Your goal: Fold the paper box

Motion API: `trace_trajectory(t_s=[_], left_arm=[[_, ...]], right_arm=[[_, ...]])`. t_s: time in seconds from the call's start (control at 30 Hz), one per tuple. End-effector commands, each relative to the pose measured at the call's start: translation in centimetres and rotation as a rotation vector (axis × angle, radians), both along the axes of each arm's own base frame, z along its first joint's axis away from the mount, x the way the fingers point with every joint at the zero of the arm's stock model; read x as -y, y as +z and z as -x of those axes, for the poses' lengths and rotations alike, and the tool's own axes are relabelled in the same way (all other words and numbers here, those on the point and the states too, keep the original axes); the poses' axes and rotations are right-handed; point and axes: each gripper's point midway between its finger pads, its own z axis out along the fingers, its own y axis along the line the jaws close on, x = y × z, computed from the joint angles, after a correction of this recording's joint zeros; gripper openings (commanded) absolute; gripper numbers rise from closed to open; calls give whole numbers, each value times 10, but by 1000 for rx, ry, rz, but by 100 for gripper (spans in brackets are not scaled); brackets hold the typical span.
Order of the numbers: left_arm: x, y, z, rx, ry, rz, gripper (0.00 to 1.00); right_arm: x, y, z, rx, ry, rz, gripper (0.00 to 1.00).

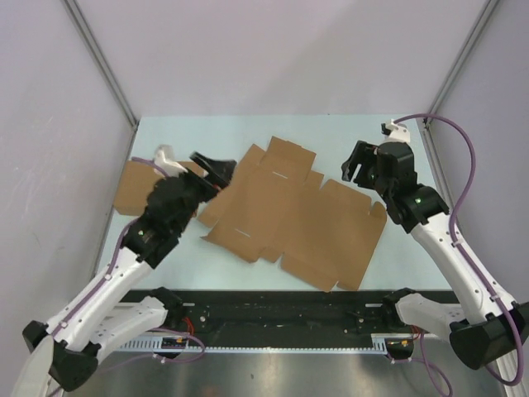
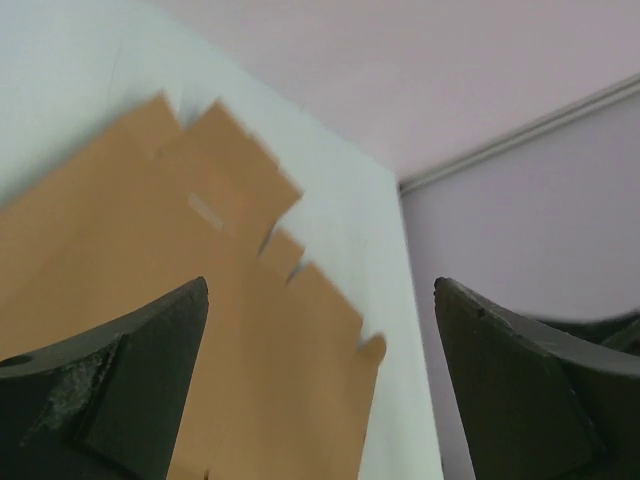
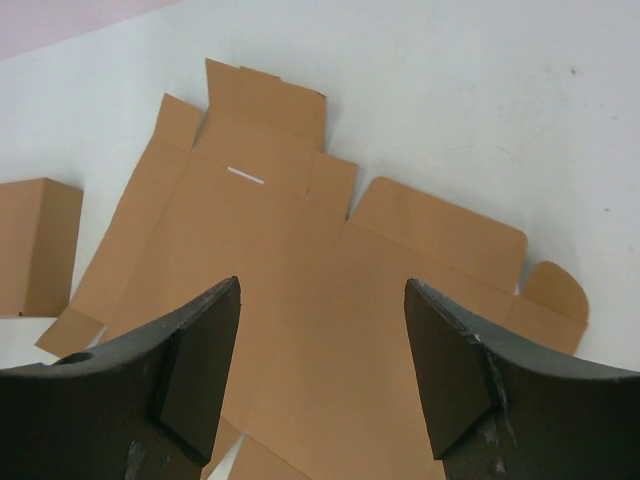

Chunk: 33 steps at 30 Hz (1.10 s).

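Left claw [image 1: 216, 171] and right claw [image 1: 357, 168] gape wide, empty, either side of the flat box [image 1: 289, 211]; a one-sided push may skid it across the table [image 1: 331, 132].

arms [image 1: 107, 285]: white shells, blk joints | cables [image 1: 471, 157]: purple, run along arms | fingers [image 3: 190, 370]: blk, wedge-shaped, scuffed tips

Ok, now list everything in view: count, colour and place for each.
flat die-cut cardboard sheet with flaps and slits: one, brown, lying unfolded mid-table
plain cardboard box: one, brown, at the table's left edge
table: one, pale blue-white, under both cardboard pieces
mounting rail: one, black, along the table's near edge
left gripper: one, black fingers, open and empty, at the sheet's left edge
right gripper: one, black fingers, open and empty, by the sheet's right edge
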Motion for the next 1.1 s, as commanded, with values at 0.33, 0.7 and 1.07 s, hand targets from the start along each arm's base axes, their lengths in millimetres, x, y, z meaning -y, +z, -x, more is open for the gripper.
trace_trajectory(t_s=[0.33, 0.7, 1.07], left_arm=[[-23, -201, 117, -714, 268, 144, 98], [-26, -228, 124, -776, 289, 101, 100], [2, -261, 100, -869, 239, -119, 85]], right_arm=[[-32, 4, -9, 33, 45, -37, 72], [-53, -11, -12, 4, 74, -23, 71], [-32, 7, 3, 51, 44, 13, 72]])
